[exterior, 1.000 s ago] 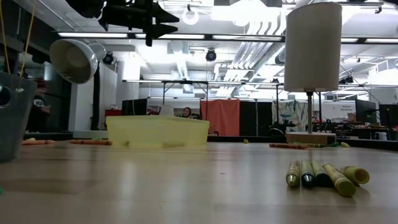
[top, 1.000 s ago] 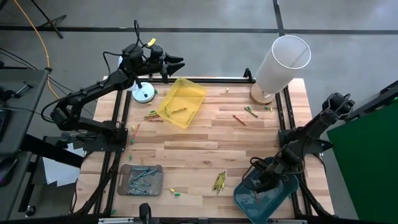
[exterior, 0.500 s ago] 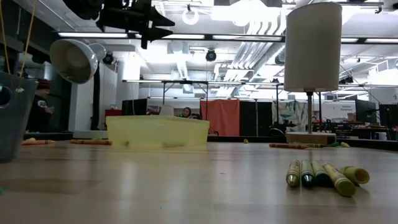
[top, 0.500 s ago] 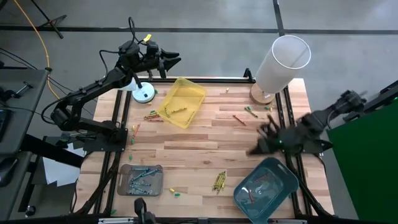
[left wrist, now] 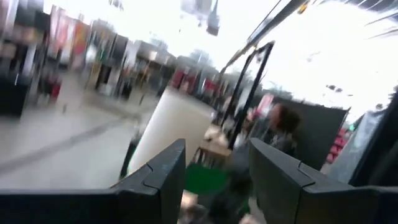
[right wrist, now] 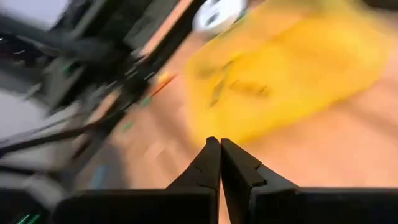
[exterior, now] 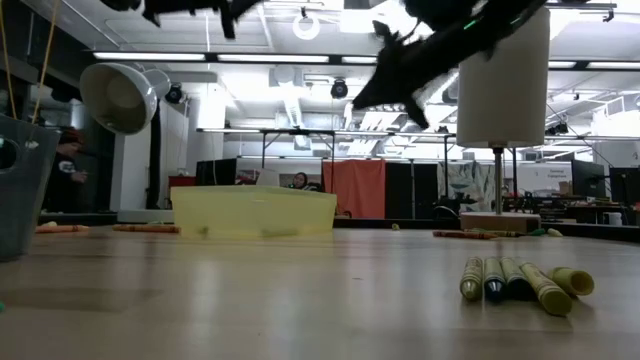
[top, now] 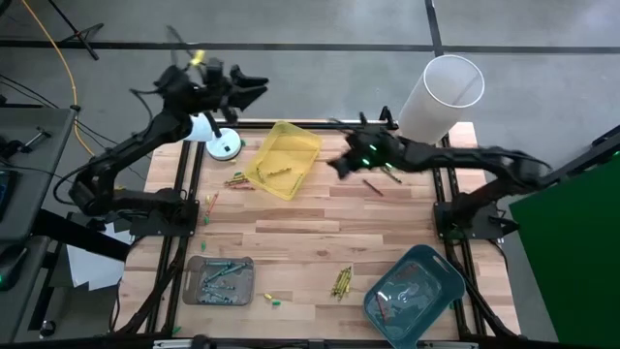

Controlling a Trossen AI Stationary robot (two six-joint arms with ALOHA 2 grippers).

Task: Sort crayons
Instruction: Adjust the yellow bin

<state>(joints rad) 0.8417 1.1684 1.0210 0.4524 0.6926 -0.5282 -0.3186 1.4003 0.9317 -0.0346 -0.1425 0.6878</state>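
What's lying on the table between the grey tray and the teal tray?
High view: loose crayons between the grey tray and teal tray: a yellowish bunch and two small pieces.

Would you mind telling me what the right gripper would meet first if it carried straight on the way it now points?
Most likely the yellow tray: the shut right gripper points across bare wood toward its near edge. It is above the table, so height and depth are uncertain.

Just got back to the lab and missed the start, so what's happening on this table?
A two-armed robot is sorting crayons into trays. The right gripper is shut and empty, in the air beside the yellow tray. The left gripper hovers open beyond the table's far edge. Loose crayons lie on the table; others are in the grey tray and teal tray.
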